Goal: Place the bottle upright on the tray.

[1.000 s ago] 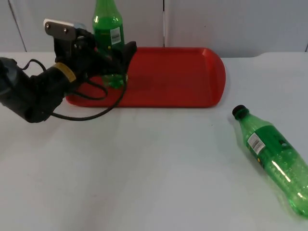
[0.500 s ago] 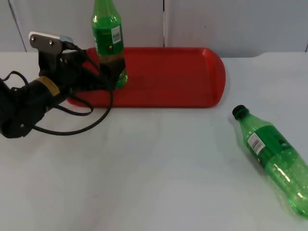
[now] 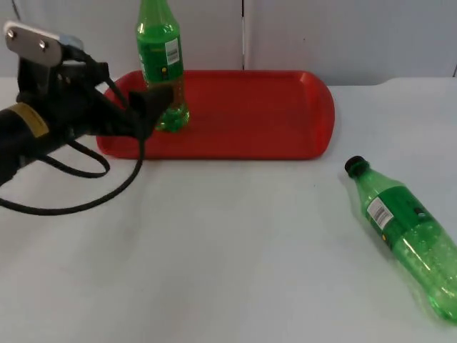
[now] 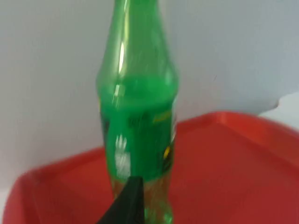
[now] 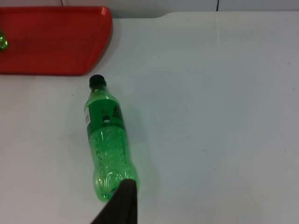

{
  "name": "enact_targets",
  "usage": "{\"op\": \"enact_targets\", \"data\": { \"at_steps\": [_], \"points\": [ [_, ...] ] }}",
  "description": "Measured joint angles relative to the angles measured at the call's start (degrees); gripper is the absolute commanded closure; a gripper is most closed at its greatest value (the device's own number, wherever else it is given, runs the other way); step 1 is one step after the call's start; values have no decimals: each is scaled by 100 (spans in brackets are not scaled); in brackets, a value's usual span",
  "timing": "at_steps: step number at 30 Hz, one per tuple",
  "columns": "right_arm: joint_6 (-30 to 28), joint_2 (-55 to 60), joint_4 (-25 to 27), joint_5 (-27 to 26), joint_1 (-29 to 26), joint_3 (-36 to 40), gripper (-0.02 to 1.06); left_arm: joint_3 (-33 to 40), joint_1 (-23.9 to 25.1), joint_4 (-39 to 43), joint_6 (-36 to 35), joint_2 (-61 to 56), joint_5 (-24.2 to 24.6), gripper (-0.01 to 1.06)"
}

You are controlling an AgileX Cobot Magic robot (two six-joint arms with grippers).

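Bottle (image 3: 161, 64) upright on tray (image 3: 250, 114), label (image 3: 171, 52) unreadable.

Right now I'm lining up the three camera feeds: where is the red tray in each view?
Top view: red tray at the table's far edge by the wall, upright bottle on its left end.
Left wrist view: the tray lies under and behind the standing bottle.
Right wrist view: the tray's rounded end lies beyond the lying bottle's cap.
Shared landmark: the grey wall behind the tray.

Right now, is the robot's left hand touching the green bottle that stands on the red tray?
Cannot tell. In the top view the left gripper overlaps the standing bottle on the tray, so neither contact nor gap shows plainly.
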Motion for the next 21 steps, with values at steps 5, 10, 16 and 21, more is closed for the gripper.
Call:
{"op": "enact_targets", "data": {
  "at_steps": [5,10,16,21],
  "points": [
    [0,0,0,0,0,0,-1,448,0,196,15,-1020,323,0],
    [0,0,0,0,0,0,-1,511,0,483,-367,-2331,2160,0],
    [0,0,0,0,0,0,-1,518,0,440,-772,-3547,3653,0],
    [0,0,0,0,0,0,-1,518,0,420,-1247,-4489,4567,0]
  ]
}}
